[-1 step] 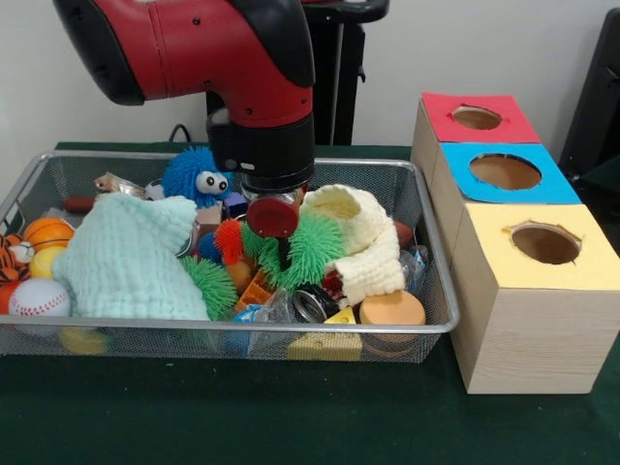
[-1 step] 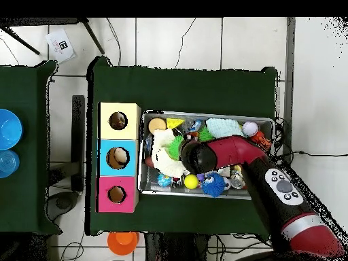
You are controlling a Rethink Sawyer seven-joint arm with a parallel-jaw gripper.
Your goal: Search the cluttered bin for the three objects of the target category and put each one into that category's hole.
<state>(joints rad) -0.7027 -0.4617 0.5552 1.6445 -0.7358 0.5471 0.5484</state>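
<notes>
Arm down in the wire bin, over the toy pile.
Gripper (image 1: 276,228) sits low among the green spiky balls (image 1: 312,247); fingers hidden, cannot tell their state. Wire bin (image 1: 438,320) also holds a mint cloth (image 1: 126,262), cream cloth (image 1: 373,252), baseball (image 1: 37,296). Three boxes with holes (image 1: 523,242) stand just beside the bin.
</notes>
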